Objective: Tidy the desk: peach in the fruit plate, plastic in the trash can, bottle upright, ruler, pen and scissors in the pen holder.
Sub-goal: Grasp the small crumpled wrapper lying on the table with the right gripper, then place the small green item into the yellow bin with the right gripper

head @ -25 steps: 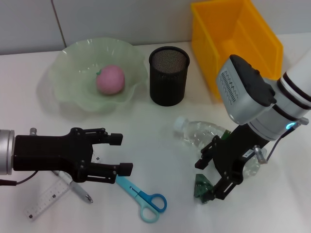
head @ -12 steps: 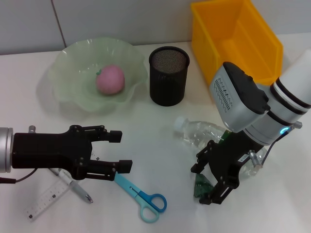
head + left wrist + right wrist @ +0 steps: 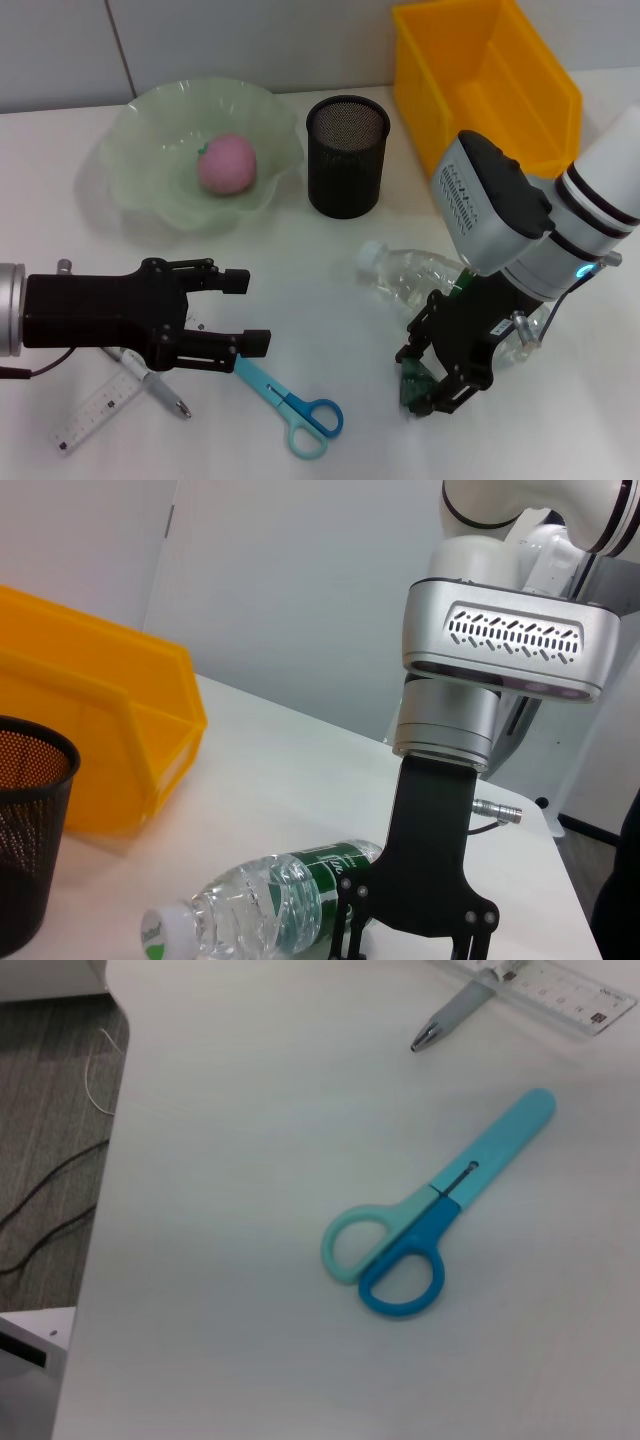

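Note:
The crumpled green plastic [image 3: 412,386] lies on the desk between the fingers of my right gripper [image 3: 420,382], which is open and set down around it. Just behind it the clear bottle [image 3: 415,277] lies on its side, also in the left wrist view [image 3: 265,903]. My left gripper [image 3: 248,313] is open and hovers low above the pen [image 3: 158,388] and the ruler [image 3: 98,407]. The blue scissors [image 3: 296,408] lie to its right and show in the right wrist view [image 3: 432,1224]. The peach [image 3: 228,163] rests in the green fruit plate [image 3: 140,150]. The black mesh pen holder [image 3: 347,155] stands upright.
A yellow bin [image 3: 485,85] stands at the back right, behind my right arm. The desk's edge and the floor with cables [image 3: 60,1190] show in the right wrist view. A wall runs along the back of the desk.
My right gripper has shifted slightly left and down over the plastic, and its fingers have drawn a little closer together. The left arm has barely moved.

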Controlling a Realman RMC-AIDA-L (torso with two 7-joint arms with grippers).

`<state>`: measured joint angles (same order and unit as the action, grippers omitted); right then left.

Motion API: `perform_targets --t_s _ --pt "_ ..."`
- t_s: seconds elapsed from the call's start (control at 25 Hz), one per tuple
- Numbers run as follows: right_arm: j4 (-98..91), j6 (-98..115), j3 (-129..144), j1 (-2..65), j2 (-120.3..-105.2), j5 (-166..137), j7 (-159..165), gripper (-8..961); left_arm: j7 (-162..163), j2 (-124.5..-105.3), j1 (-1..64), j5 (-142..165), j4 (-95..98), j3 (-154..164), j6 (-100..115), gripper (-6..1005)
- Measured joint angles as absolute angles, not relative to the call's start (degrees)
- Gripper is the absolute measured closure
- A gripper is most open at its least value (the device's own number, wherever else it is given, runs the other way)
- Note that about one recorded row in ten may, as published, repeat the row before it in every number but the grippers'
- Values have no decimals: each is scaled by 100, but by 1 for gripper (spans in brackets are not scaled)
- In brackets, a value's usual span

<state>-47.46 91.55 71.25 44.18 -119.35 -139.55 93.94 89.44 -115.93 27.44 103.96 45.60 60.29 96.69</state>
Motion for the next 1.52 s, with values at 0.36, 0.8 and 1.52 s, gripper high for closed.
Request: perform_targets --t_s 0.36,0.8,1.52 --pt "-4965 9362 7065 4381 -11920 -13843 9379 515 8931 -11594 2720 10387 4581 5975 9745 136" --pt "-6660 9866 5282 3873 -11896 -12933 9727 560 8931 -11569 2716 10378 4591 5941 9876 136" --pt "-5989 5054 4690 3299 -11892 -11929 10135 619 8931 -11610 2740 10380 4566 5893 9962 136"
